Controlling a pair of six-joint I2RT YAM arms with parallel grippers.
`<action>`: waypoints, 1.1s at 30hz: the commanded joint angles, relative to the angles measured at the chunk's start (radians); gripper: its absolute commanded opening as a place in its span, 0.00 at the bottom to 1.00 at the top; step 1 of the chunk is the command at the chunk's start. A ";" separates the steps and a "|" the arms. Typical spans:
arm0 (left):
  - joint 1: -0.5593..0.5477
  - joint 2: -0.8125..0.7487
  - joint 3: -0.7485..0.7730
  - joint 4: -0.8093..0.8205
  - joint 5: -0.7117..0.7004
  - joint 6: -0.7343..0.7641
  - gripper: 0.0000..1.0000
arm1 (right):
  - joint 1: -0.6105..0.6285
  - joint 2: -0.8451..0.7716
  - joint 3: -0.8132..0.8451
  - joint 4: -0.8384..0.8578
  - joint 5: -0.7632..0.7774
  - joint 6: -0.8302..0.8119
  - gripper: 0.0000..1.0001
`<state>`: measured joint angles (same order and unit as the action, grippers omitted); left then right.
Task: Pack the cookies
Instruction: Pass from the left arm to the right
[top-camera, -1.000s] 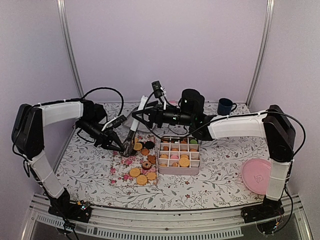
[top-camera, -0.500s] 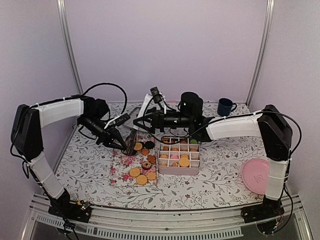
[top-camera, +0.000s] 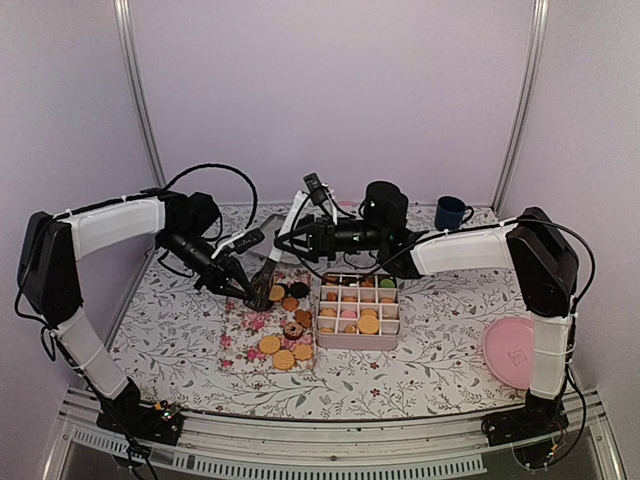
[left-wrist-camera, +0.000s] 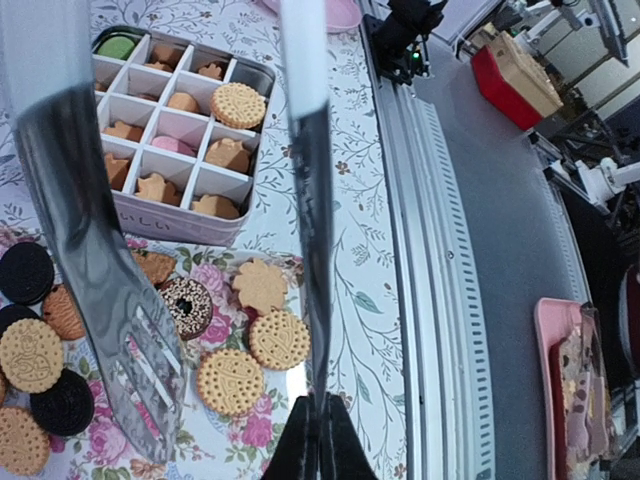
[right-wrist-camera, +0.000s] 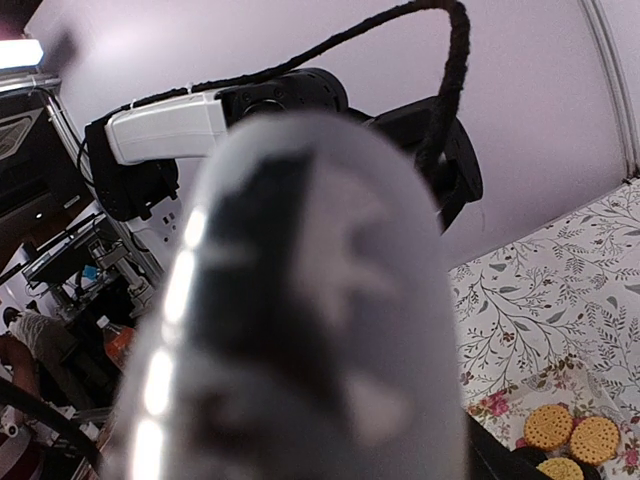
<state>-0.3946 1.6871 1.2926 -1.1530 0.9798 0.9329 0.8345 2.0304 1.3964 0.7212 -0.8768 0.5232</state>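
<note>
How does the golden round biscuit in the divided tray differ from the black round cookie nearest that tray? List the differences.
Colour: the golden round biscuit is pale tan; the black round cookie is near-black. Place: the biscuit rests in the pink plastic divided tray; the black cookie lies flat on the floral cloth. Both are round.

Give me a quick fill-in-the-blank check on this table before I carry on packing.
1. The left gripper is shut on silver ___.
2. In the top view, the loose cookies lie to the ___ of the box.
3. The plate is ___.
4. The mug at the back is ___.
Missing words: tongs; left; pink; blue.
</note>
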 joint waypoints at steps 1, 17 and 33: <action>-0.011 -0.055 -0.018 0.127 -0.030 -0.075 0.00 | 0.005 -0.021 -0.045 0.107 0.103 0.022 0.69; -0.010 -0.058 -0.040 0.083 -0.042 -0.030 0.00 | -0.063 -0.022 -0.040 0.147 -0.041 0.118 0.73; -0.024 -0.031 -0.006 0.048 -0.076 -0.003 0.00 | -0.030 0.044 0.096 -0.099 -0.140 -0.010 0.69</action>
<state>-0.4026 1.6455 1.2598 -1.0962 0.9005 0.9104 0.7864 2.0380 1.4525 0.7181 -0.9833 0.5774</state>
